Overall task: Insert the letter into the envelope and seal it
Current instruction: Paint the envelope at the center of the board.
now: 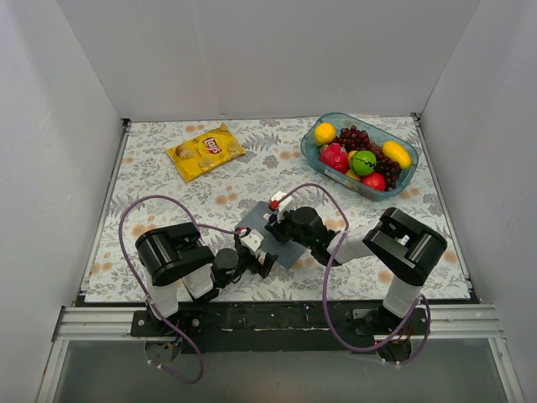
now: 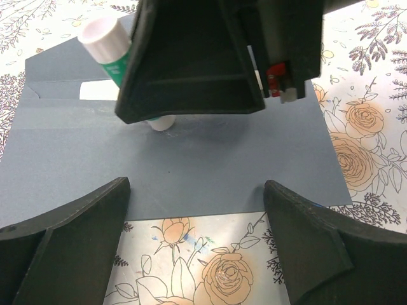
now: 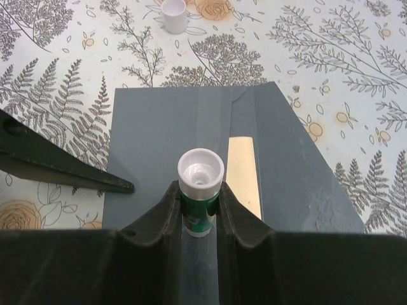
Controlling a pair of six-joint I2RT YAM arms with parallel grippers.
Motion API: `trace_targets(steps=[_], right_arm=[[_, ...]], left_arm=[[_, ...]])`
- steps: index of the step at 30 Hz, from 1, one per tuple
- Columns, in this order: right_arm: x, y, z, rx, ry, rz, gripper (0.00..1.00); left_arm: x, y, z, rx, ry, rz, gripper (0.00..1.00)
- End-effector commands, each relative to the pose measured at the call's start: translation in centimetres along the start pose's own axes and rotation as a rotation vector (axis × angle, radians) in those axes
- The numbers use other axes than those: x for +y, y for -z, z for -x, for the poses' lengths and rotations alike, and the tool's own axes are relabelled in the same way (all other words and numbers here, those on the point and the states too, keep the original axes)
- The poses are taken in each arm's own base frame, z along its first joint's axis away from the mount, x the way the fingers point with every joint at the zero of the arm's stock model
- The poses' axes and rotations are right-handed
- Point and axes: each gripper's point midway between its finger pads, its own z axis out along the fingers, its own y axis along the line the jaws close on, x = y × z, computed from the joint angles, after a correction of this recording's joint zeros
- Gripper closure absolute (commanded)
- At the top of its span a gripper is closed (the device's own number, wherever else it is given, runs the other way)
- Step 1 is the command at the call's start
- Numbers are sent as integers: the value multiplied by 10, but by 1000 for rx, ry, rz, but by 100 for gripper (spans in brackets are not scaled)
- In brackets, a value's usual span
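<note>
The grey-blue envelope [image 1: 267, 233] lies flat between the two arms with its flap [image 3: 299, 159] folded open. A cream strip of the letter [image 3: 245, 171] shows in its mouth, the rest hidden inside. My right gripper [image 3: 200, 194] is shut on a green glue stick [image 3: 201, 171], white twist end up. The stick tilts, its lower end touching the envelope [image 2: 191, 159] near the opening. My left gripper [image 2: 197, 190] stands open, low at the envelope's near edge, its fingers [image 2: 95, 216] spread wide with nothing between them.
The glue stick's white cap [image 3: 174, 14] stands on the floral cloth beyond the envelope. A yellow crisp bag [image 1: 205, 151] lies at the back left. A clear blue bowl [image 1: 357, 117] of fruit sits at the back right. White walls enclose three sides.
</note>
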Motion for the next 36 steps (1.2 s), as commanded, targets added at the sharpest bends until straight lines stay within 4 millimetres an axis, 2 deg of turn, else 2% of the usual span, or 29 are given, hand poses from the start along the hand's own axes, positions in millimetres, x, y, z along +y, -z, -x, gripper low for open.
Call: trace_targets(steps=[1, 15, 24, 31, 36], right_arm=[[-2, -15, 29, -81, 12, 11, 99], [-16, -45, 51, -122, 60, 16, 99], [-11, -54, 34, -88, 55, 49, 99], [-9, -49, 25, -65, 46, 61, 99], [-9, -40, 12, -37, 36, 55, 99]], left_arm=[[4, 17, -49, 172, -30, -2, 16], [4, 18, -50, 174, -27, 2, 16], [5, 17, -50, 175, -28, 5, 16], [5, 17, -50, 176, -28, 6, 16], [5, 16, -50, 175, -30, 6, 16]])
